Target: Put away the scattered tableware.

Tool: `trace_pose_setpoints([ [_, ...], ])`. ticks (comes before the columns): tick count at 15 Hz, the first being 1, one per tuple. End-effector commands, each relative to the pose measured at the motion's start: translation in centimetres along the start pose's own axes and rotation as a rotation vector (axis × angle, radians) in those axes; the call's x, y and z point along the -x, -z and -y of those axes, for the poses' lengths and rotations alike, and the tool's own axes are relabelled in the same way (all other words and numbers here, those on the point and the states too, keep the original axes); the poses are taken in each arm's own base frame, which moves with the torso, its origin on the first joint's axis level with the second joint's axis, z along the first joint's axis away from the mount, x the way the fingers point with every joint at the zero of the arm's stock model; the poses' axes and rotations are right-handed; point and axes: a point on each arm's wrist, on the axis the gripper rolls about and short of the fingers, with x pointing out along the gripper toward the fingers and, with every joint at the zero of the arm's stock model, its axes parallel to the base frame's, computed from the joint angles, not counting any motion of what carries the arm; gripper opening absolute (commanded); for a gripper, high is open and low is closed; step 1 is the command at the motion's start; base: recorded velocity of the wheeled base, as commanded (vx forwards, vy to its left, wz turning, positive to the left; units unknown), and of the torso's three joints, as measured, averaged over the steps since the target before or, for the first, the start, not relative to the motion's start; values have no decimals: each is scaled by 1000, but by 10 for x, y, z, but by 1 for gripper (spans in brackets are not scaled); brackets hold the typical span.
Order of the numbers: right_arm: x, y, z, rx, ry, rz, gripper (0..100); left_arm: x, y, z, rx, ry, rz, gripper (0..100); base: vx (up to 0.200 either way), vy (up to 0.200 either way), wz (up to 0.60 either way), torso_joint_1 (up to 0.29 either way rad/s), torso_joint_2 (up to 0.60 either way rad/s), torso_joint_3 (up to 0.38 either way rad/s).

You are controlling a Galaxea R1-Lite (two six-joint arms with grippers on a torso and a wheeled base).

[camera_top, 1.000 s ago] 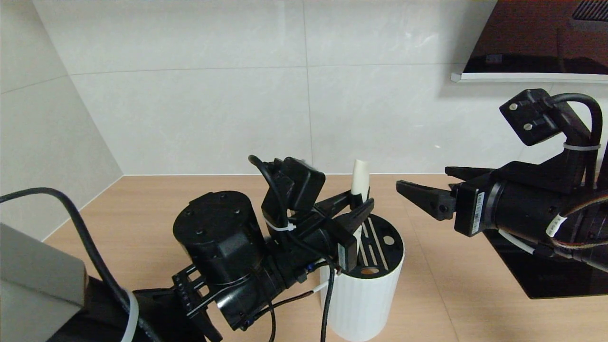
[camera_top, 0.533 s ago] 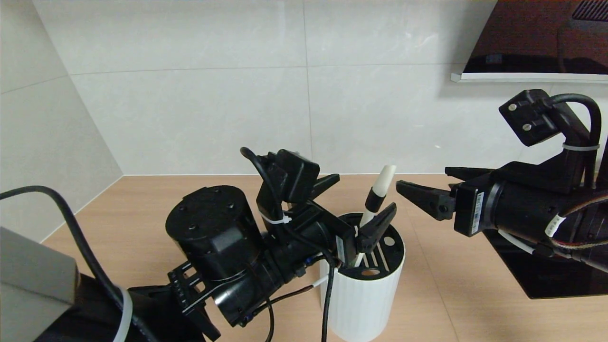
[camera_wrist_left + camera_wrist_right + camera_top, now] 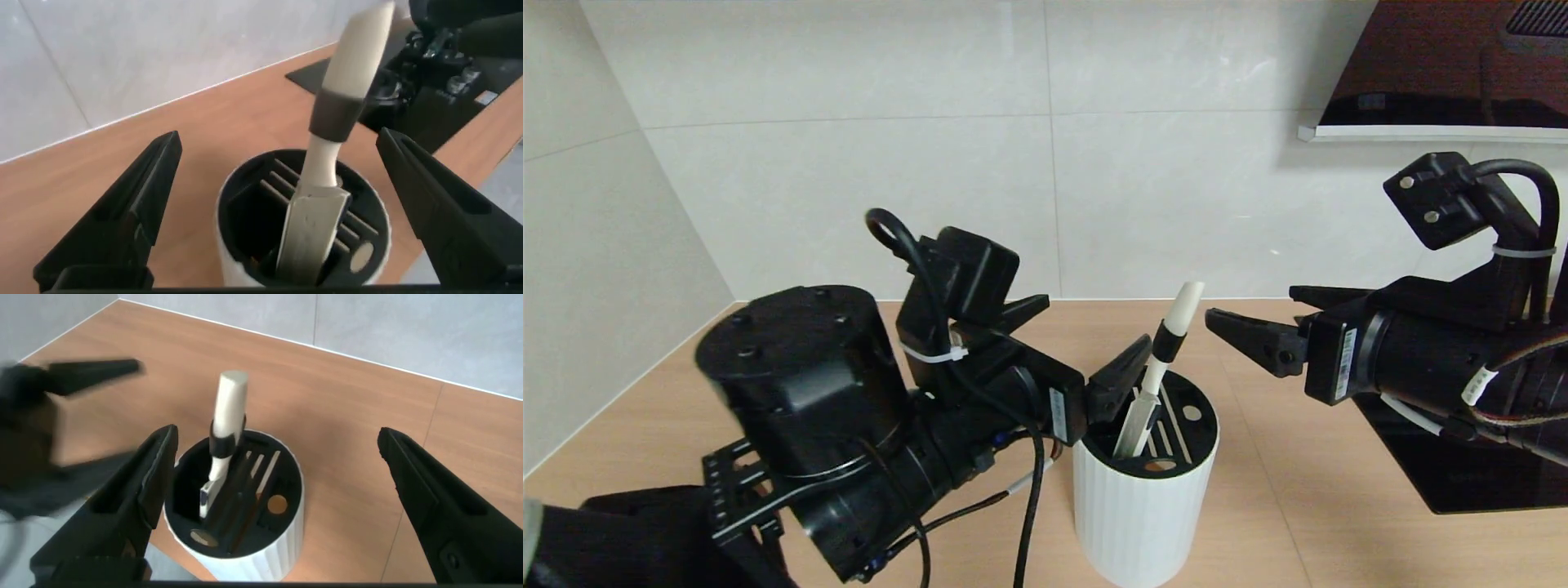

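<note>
Partly hidden, knife [image 3: 1180, 309] blade sunk in holder [image 3: 1143, 514], left fingers [image 3: 1123, 376] and right fingers [image 3: 1254, 339] spread wide, empty.

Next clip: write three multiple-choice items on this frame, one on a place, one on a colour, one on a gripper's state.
1. Where is the knife? A) in the holder B) in a sink C) on a plate
2. Its handle is: A) red B) cream with a black band C) blue
3. The left gripper is: A) shut on the knife B) open, clear of the knife C) shut, empty
Answers: 1 A, the blade stands tilted in a slot; 2 B, plain in both wrist views; 3 B, spread wide, gaps either side of the handle.
</note>
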Motion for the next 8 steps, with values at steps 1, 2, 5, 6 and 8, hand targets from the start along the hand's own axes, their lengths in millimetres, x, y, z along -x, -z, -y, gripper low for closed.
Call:
trace_pose_setpoints([
  [1,2,-3,3,-4,9,12,100,18,-27,-2,16,4,91,100,0,0,0,0,0,0],
  [2,7,-7,11,-12,39,32,100,29,-39,-3,22,6,132,100,0,0,0,0,0,0],
  [5,35,-20,42,-47,158,119,100,72,-50,-15,25,-22,182,100,0,0,0,0,0,0],
  [6,50,-16,53,-55,207,137,100,85,-52,-24,22,-60,195,100,0,0,0,0,0,0],
  [8,91,-2,66,-64,290,182,100,118,-38,-47,4,-174,172,100,0,0,0,0,0,0],
])
